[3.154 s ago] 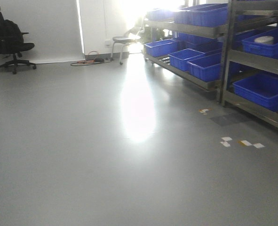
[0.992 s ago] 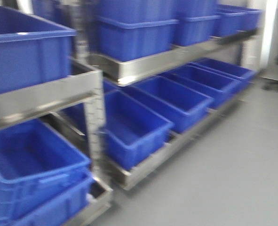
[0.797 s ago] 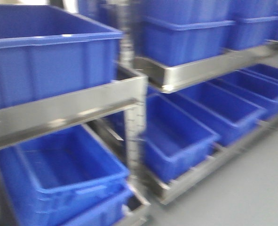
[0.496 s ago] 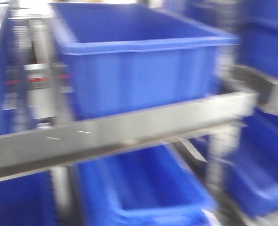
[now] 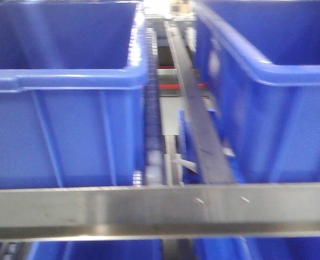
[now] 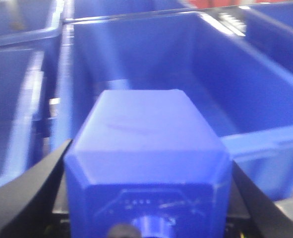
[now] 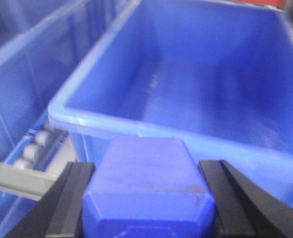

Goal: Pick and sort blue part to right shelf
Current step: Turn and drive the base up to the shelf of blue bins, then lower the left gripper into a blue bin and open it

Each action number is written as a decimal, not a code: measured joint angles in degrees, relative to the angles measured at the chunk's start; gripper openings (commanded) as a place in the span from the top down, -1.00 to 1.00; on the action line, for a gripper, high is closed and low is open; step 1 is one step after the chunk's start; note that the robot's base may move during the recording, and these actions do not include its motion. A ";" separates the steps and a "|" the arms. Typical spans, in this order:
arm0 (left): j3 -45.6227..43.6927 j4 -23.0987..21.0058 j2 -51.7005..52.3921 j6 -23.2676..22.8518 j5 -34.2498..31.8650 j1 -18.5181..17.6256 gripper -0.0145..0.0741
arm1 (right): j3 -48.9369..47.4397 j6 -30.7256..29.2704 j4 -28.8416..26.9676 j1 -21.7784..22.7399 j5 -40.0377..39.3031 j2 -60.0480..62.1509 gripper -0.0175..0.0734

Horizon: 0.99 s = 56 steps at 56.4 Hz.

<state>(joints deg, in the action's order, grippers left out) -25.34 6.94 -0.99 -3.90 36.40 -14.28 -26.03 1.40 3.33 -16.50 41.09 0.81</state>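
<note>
Your blurred front view crops the large blue plastic bins (image 5: 62,135); the wrist frames cut off the left boxy blue part (image 6: 148,158) and the right boxy blue part (image 7: 148,191) at the bottom.

Your front camera sits very close to the brushed-steel front rail (image 5: 160,208) and faces level down the lane of small white rollers (image 5: 152,130) between two large blue plastic bins (image 5: 62,108). Each wrist camera tilts down into one such bin from close above. Your right wrist view shares that rail and rollers.
</note>
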 measured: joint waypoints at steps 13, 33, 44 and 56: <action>0.00 0.00 0.00 0.00 0.00 0.00 0.09 | 0.00 0.00 0.00 0.00 0.00 0.00 0.15; 0.00 0.00 0.00 0.00 0.00 0.00 0.09 | 0.00 0.00 0.00 0.00 0.00 0.00 0.15; 0.00 0.00 0.00 0.00 0.00 0.00 0.09 | 0.00 0.00 0.00 0.00 0.00 0.00 0.15; 0.00 0.00 0.00 0.00 0.00 0.00 0.09 | 0.00 0.00 0.00 0.00 0.00 0.00 0.15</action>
<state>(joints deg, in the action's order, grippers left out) -25.34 6.94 -0.99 -3.90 36.40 -14.28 -26.03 1.40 3.33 -16.50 41.09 0.81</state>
